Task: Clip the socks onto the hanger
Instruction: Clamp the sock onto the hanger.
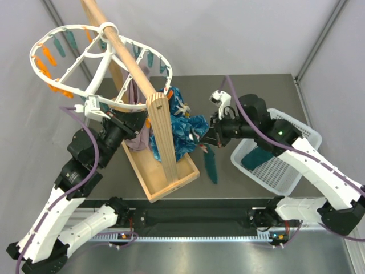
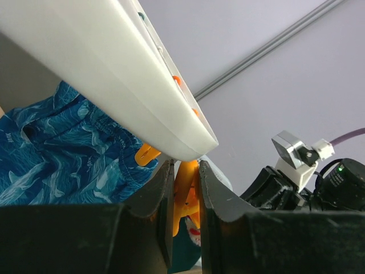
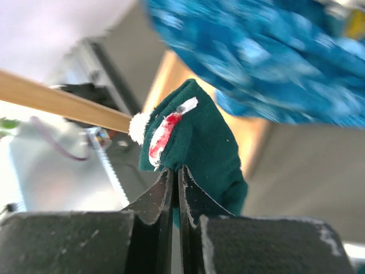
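Note:
The white oval hanger [image 1: 74, 63] hangs by its hook from a wooden pole [image 1: 128, 57], with teal and orange pegs around its rim [image 2: 102, 63]. My left gripper [image 1: 144, 121] reaches up under the near rim and is shut on an orange peg [image 2: 185, 188]. My right gripper [image 1: 201, 140] is shut on the cuff of a dark teal sock [image 3: 199, 142] with a red and white mark. That sock [image 1: 211, 165] dangles beside the blue cloth, just right of the pegged rim. A second teal sock [image 1: 258, 157] lies in the white basket.
A bright blue mottled cloth [image 1: 185, 128] and a mauve-grey cloth [image 1: 137, 91] hang from the hanger. The pole's wooden post [image 1: 162, 137] stands on a wooden base tray [image 1: 165, 182]. A white basket [image 1: 285, 165] sits at the right, under my right arm.

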{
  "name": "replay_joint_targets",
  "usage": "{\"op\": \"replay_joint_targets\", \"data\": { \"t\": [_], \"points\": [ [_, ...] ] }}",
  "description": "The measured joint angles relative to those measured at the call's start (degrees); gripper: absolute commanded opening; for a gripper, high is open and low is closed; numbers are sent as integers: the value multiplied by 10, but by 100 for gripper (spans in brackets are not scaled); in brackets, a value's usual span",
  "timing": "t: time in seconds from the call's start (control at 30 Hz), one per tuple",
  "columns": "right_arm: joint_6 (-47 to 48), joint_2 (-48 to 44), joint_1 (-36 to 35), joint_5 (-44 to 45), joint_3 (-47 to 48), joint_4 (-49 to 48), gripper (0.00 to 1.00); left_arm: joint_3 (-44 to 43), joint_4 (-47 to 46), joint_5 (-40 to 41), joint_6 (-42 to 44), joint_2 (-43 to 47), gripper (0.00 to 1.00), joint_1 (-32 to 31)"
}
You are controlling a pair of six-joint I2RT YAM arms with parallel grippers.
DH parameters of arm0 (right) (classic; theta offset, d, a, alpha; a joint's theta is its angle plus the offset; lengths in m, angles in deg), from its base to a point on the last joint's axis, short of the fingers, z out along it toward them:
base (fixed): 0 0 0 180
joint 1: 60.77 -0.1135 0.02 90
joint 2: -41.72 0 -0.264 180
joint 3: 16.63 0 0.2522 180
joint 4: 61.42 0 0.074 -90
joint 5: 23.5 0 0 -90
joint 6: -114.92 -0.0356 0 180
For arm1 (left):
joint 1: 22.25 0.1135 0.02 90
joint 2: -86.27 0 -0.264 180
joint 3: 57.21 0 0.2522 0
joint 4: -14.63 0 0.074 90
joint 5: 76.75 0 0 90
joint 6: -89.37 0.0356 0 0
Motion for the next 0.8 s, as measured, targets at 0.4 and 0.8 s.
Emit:
{"op": "replay_joint_targets", "data": {
  "t": [0.4,0.8],
  "points": [
    [-40,92,-97,-15,74,-110,0,6,-5,-5,-16,-2,0,0],
    [-42,148,-116,3,134,-173,0,14,-15,2,-22,-3,0,0]
  ]
}}
